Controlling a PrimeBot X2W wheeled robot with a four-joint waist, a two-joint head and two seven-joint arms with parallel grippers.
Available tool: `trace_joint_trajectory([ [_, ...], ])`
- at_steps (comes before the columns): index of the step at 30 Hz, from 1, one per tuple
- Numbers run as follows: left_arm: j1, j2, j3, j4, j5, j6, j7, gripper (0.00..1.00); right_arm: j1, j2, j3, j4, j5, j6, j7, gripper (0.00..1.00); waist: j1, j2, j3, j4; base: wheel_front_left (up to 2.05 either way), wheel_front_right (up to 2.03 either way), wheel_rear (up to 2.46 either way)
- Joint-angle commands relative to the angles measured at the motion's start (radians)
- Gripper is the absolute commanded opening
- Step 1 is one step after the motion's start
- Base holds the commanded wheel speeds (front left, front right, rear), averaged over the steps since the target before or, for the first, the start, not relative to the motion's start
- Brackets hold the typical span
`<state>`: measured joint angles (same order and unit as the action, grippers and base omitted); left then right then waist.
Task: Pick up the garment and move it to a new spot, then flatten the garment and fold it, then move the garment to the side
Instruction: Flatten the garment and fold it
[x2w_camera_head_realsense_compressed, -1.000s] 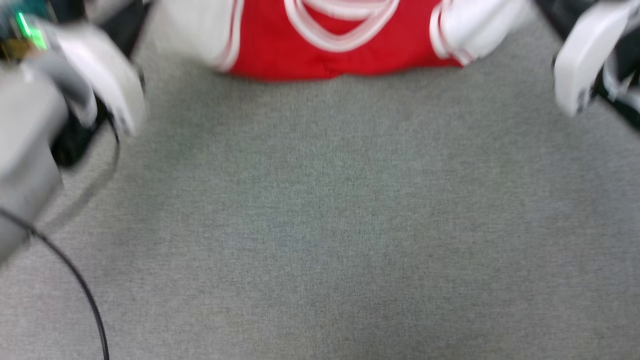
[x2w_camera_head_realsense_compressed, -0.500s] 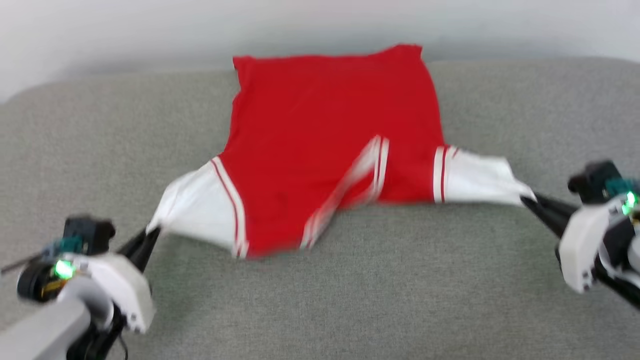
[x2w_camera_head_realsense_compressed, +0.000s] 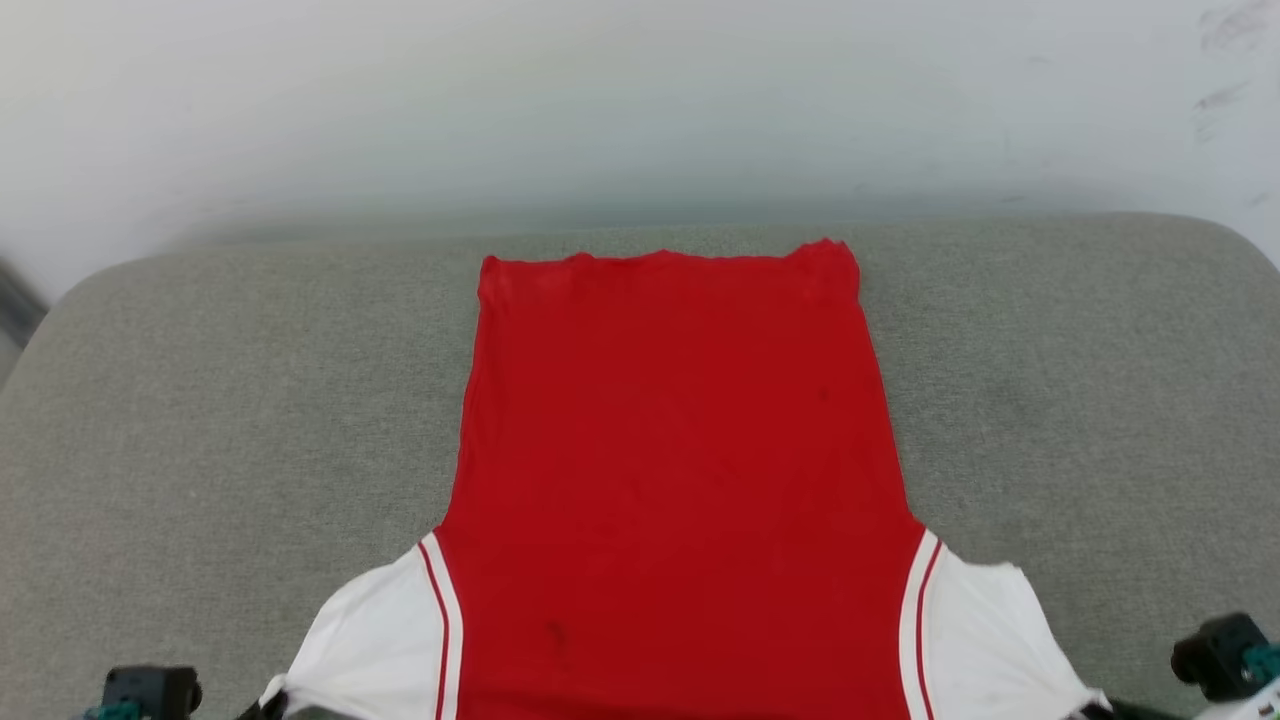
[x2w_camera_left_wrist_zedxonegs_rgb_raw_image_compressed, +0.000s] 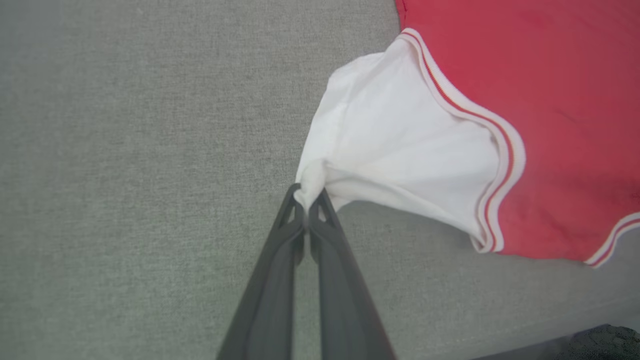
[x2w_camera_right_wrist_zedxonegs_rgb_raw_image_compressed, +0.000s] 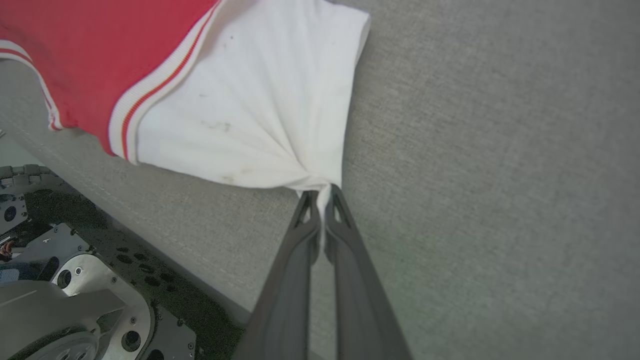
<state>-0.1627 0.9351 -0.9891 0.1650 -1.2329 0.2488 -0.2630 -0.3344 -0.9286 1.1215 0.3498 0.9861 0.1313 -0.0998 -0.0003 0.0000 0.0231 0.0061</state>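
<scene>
The garment (x2w_camera_head_realsense_compressed: 680, 470) lies plain red side up along the middle of the grey fabric surface (x2w_camera_head_realsense_compressed: 220, 400). Its straight hem is close to the surface's far edge, where a pale wall (x2w_camera_head_realsense_compressed: 600, 100) rises. Its two white sleeves fan out toward the surface's near edge.

The left pincer (x2w_camera_left_wrist_zedxonegs_rgb_raw_image_compressed: 308, 200) is closed tight on the tip of the left sleeve (x2w_camera_left_wrist_zedxonegs_rgb_raw_image_compressed: 395, 145), with the cloth bunched into a small knot between the dark fingers (striped trim runs where sleeve meets red body). The right pincer (x2w_camera_right_wrist_zedxonegs_rgb_raw_image_compressed: 320, 197) is likewise clamped on the corner of the right sleeve (x2w_camera_right_wrist_zedxonegs_rgb_raw_image_compressed: 250, 110), pleats radiating from the pinch. Both sleeves are drawn taut outward near the surface's front edge.

Beyond that edge, the right wrist view shows perforated metal hardware (x2w_camera_right_wrist_zedxonegs_rgb_raw_image_compressed: 75, 280). It is probably the robot's own base, though too little shows to be sure.
</scene>
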Motion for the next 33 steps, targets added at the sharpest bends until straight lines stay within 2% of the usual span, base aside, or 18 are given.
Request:
trace_joint_trajectory([
  [1,0.02,0.003,0.013,-0.002,-0.008,0.008,-0.002,0.0,0.023,-0.012,-0.01,-0.008,0.0,-0.001,0.007,0.0,0.0003,0.0,-0.002,-0.001,0.0,0.0,0.0],
  [5,0.132,0.002,0.081,-0.024,-0.003,0.026,-0.002,0.0,0.125,-0.028,-0.069,-0.058,-0.014,-0.001,0.045,0.0,0.0003,0.0,-0.001,-0.012,0.0,0.0,0.0],
  [10,0.194,-0.027,0.147,-0.054,0.041,0.035,-0.002,0.0,0.197,0.003,-0.159,-0.08,-0.042,-0.001,0.09,0.0,0.0003,0.0,0.013,-0.011,0.0,0.0,0.0],
  [11,0.199,-0.031,0.154,-0.059,0.05,0.038,-0.002,0.0,0.204,0.013,-0.18,-0.075,-0.052,-0.001,0.104,0.22,0.0003,0.0,0.016,-0.011,0.0,0.0,0.0],
  [12,0.199,-0.036,0.162,-0.068,0.065,0.042,-0.002,0.0,0.207,0.021,-0.202,-0.073,-0.075,-0.001,0.115,1.0,0.0003,0.0,0.019,-0.007,0.0,0.0,0.0],
  [16,0.179,-0.053,0.193,-0.109,0.116,0.058,-0.002,0.0,0.196,0.06,-0.314,-0.106,-0.133,-0.001,0.145,1.0,0.0003,0.0,0.038,0.003,0.0,0.0,0.0],
  [24,0.148,-0.076,0.241,-0.152,0.184,0.071,-0.002,0.0,0.046,0.079,-0.66,-0.29,-0.217,-0.001,0.211,1.0,0.0003,0.0,0.112,0.02,0.0,0.0,0.0],
  [28,0.118,-0.081,0.26,-0.176,0.227,0.075,-0.002,0.0,-0.097,0.115,-0.789,-0.367,-0.273,-0.001,0.318,1.0,0.0003,0.0,0.178,0.049,0.0,0.0,0.0],
  [33,0.063,-0.106,0.276,-0.209,0.281,0.07,-0.002,0.0,-0.314,0.156,-0.835,-0.355,-0.29,-0.001,0.514,1.0,0.0003,0.0,0.282,0.101,0.0,0.0,0.0],
])
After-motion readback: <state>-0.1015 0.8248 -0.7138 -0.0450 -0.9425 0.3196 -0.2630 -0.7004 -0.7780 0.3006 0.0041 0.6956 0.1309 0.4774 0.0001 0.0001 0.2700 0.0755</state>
